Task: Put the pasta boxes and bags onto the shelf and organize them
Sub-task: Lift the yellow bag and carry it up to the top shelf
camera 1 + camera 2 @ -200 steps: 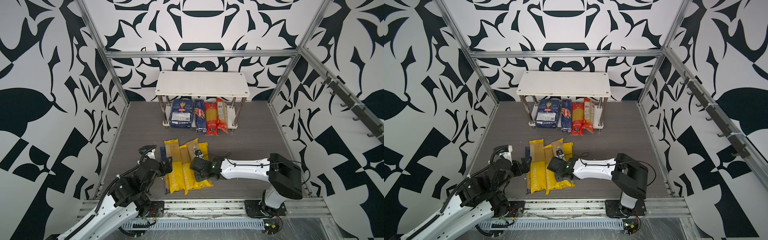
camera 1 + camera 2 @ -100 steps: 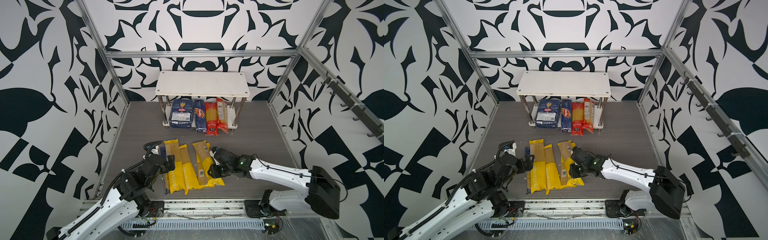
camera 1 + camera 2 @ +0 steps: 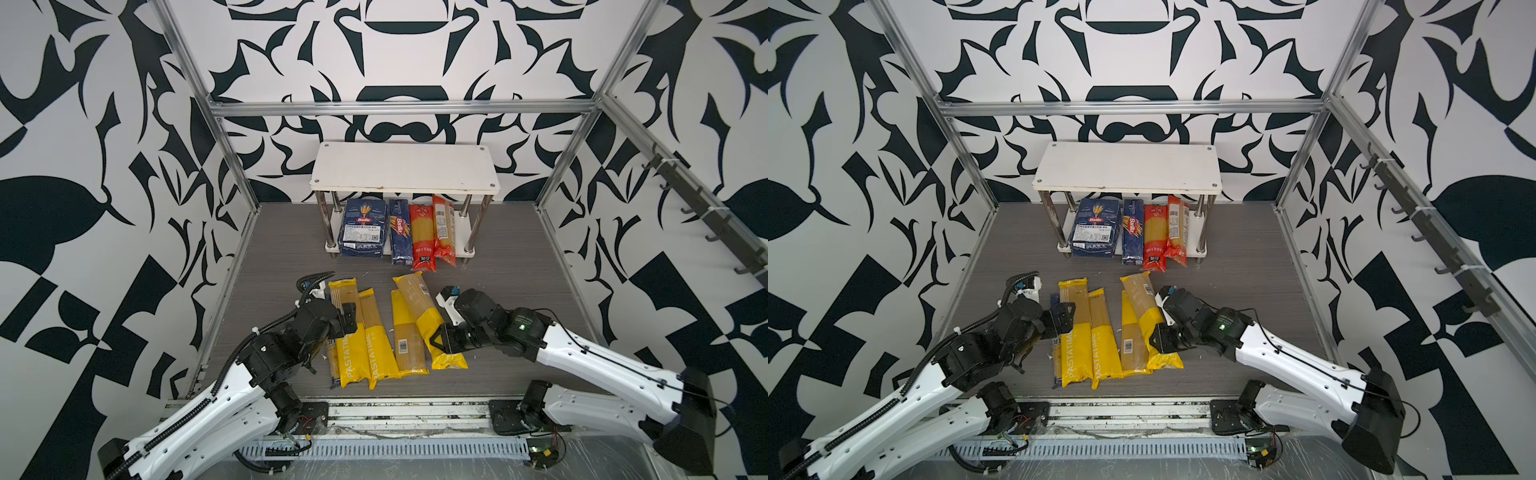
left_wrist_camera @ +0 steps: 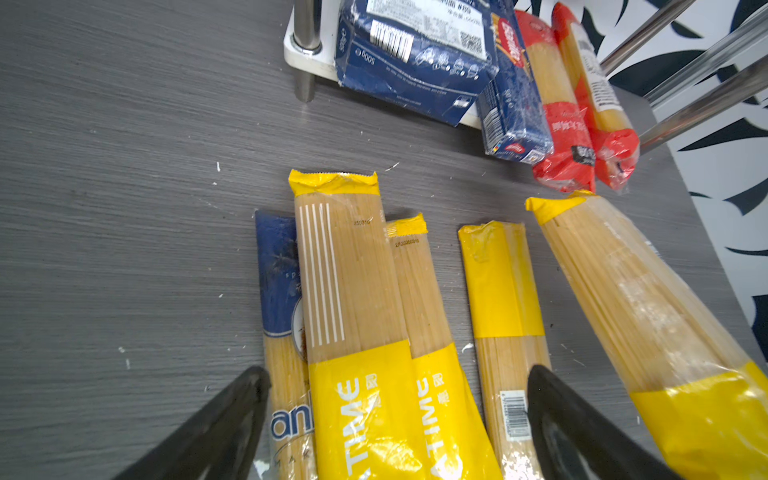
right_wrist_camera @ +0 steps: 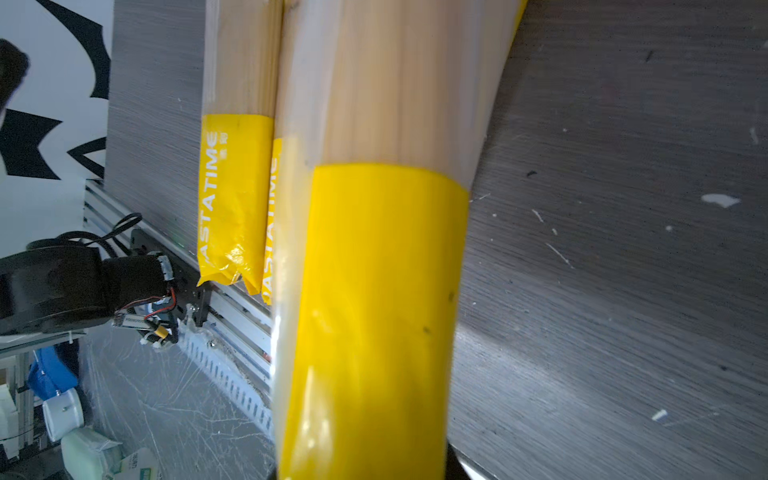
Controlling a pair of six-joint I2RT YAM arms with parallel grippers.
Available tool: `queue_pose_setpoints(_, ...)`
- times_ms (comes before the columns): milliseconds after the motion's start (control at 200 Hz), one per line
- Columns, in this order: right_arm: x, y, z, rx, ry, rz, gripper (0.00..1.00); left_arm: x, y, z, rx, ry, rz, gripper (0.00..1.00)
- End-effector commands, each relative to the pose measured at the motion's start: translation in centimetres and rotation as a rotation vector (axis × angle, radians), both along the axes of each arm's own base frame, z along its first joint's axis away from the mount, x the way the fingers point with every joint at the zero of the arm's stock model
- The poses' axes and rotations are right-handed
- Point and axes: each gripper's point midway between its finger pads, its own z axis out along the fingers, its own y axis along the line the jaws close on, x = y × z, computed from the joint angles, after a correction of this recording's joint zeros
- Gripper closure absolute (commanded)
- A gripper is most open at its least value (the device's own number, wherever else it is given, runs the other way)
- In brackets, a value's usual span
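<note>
Above the grey desk [image 3: 270,266] near me hangs the rightmost yellow bag [image 3: 415,295], which my right tool [image 3: 441,340] grips by its near end, so I should level it, then head for the shelf [image 3: 405,170]; left tool [image 4: 397,374] gapes idle.

The shelf [image 3: 405,172] stands at the middle of the surface's [image 3: 282,257] back edge. On its lower board lie, left to right, the wide Barilla box [image 3: 360,228], the narrow Barilla box [image 3: 400,232], a spaghetti bag [image 3: 422,237] and a second spaghetti bag [image 3: 443,232], their front ends past the board's edge. Nearer the front edge four bags lie lengthwise and a fifth is held in the air. The ankara bag [image 4: 277,274] is leftmost, partly under the first PASTATIME bag [image 3: 351,357]. Next come the second PASTATIME bag [image 3: 380,353], a gap, the third PASTATIME bag [image 3: 405,328], and the fourth PASTATIME bag [image 3: 419,299], slanting rightmost in the right hand's [image 3: 444,338] grip.
</note>
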Motion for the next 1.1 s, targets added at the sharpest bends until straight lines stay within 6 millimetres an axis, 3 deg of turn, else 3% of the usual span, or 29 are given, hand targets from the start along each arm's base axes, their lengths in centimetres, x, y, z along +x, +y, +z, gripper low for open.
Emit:
queue_pose_setpoints(0,1.8,1.5,9.8,0.202,-0.242,0.035,1.00,0.4,0.0,1.9,-0.029,-0.051,0.006,0.01)
queue_pose_setpoints(315,2.4,-0.5,17.3,0.211,-0.389,0.017,1.00,0.7,-0.1,2.4,-0.027,-0.072,0.005,0.01)
queue_pose_setpoints(710,5.0,-0.8,26.8,0.224,-0.582,0.008,1.00,0.9,-0.2,2.8,-0.014,-0.094,-0.006,0.01)
queue_pose_setpoints(850,7.2,-1.2,29.7,0.204,-0.657,-0.017,1.00,0.9,0.0,2.6,-0.020,-0.103,-0.002,0.01)
queue_pose_setpoints(1095,13.9,-1.0,32.6,0.159,-0.691,-0.059,1.00,1.0,0.0,2.6,-0.008,-0.109,-0.003,0.01)
